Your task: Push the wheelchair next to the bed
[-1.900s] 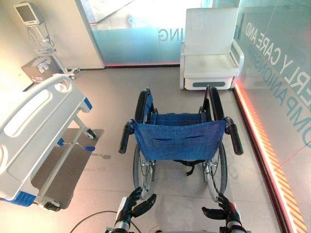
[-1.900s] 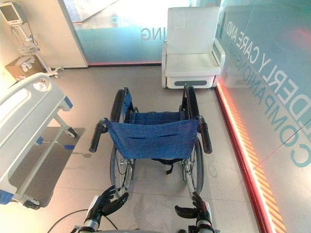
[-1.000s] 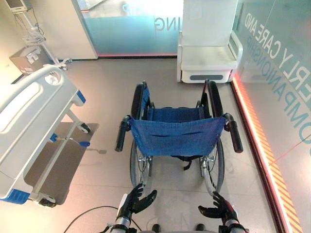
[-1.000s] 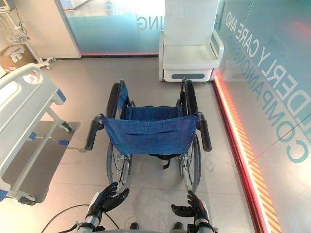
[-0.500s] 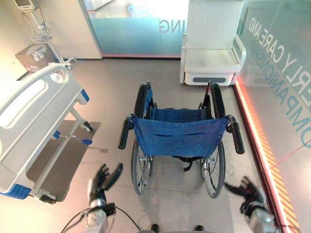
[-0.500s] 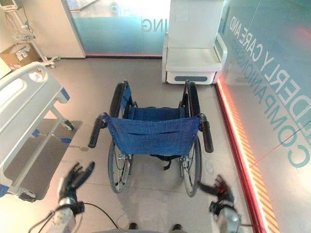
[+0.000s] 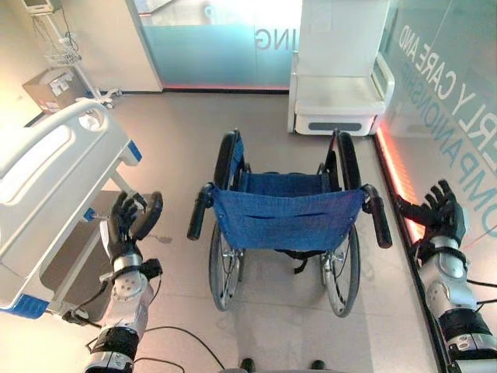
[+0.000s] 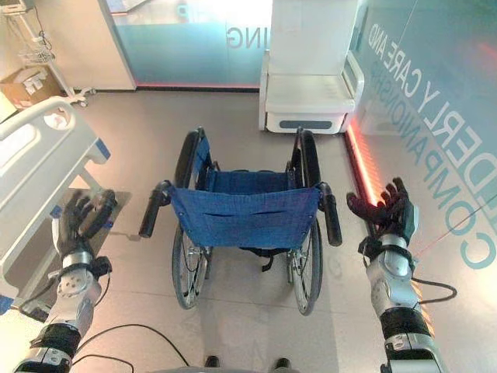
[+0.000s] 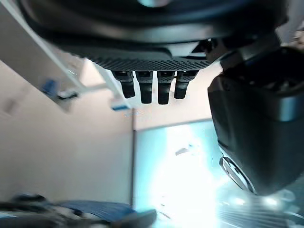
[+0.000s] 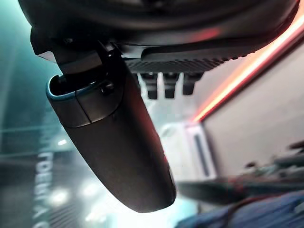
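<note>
- Two hands are raised, one on each side of the wheelchair (image 7: pixel 287 225), and neither touches it: the left hand (image 7: pixel 128 221) hangs at about 9 o'clock of the chair, the right hand (image 7: pixel 439 211) at about 3 o'clock.
- Both hands have their fingers spread and relaxed and hold nothing; each wrist view shows a short row of straight fingers beside a thumb, with nothing between them.
- The wheelchair stands mid-floor with its blue back toward the robot, its left push handle (image 7: pixel 199 212) and right push handle (image 7: pixel 378 217) pointing back toward 6 o'clock.
- The bed (image 7: pixel 54 190) lies off at about 9 to 10 o'clock of the chair, well apart from it, with open floor between.
- A white armchair (image 7: pixel 338 85) stands at 12 o'clock, beyond the wheelchair, beside the glass wall (image 7: pixel 446 101) that runs along 3 o'clock.
- Step in hand, as I judge it: reaching for the handles, with the push not yet begun.
- Next, each hand would need to come inward and down onto its own handle and curl round it. The chair must then be steered toward 9 o'clock, so the right side has to lead; the wheels should stay off the bed's base.
</note>
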